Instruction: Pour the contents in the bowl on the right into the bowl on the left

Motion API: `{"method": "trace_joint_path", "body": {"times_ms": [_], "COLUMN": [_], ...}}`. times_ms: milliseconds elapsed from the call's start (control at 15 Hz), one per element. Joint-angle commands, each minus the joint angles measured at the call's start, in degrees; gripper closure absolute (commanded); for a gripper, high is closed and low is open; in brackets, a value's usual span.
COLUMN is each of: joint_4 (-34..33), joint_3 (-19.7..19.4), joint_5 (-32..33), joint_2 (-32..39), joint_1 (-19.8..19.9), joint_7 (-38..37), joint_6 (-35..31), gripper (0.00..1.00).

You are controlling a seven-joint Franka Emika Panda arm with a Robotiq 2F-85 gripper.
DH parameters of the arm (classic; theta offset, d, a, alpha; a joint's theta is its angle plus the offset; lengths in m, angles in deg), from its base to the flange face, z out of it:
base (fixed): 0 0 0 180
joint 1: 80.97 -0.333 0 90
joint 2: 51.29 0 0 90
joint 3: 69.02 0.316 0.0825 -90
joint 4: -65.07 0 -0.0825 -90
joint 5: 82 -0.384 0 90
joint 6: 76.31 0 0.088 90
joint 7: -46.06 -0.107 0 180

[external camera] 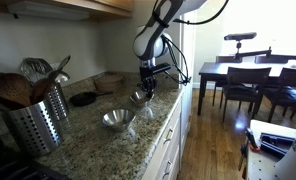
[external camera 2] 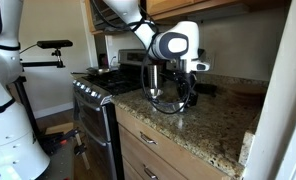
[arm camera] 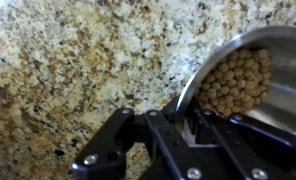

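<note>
1. In the wrist view, the black two-fingered Robotiq gripper [arm camera: 178, 118] was clamped on the rim of a round shiny steel bowl [arm camera: 284, 95].
2. That bowl appeared tilted and held a heap of small round tan pellets [arm camera: 236, 82] lying against its lower side.
3. Under it lay the speckled beige-and-brown granite countertop [arm camera: 78, 60]. The pictures did not show whether the bowl was touching the stone.
4. In an exterior view, the gripped bowl sat at the fingers near the counter's front edge, and a second round steel bowl [external camera: 115, 121] stood on the counter close beside it.
5. Beyond that bowl stood a perforated steel cylinder utensil holder [external camera: 38, 125], packed with wooden spoons [external camera: 13, 90].
6. A small dark frying pan [external camera: 83, 98] lay farther back on the counter, towards the wall.
7. A black stove [external camera 2: 93, 85] adjoined the counter's far end.
8. Farthest off, in the next room, stood a dark wooden dining table [external camera: 238, 72].
</note>
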Motion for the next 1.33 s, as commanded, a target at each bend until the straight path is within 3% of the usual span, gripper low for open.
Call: {"method": "trace_joint_path", "body": {"times_ms": [0,933,1267], "joint_4": [2.1,2.2,1.1], "joint_3": [-0.1,0.2,2.6], "joint_5": [1.0,2.0,-4.1], "joint_2": [-3.2,-5.4,-4.4], "joint_1": [-1.1,-2.8,-0.2], "joint_7": [1.2,2.3,10.4], "joint_6": [1.7,3.1,5.6], "gripper": [0.91,0.91,0.91]}}
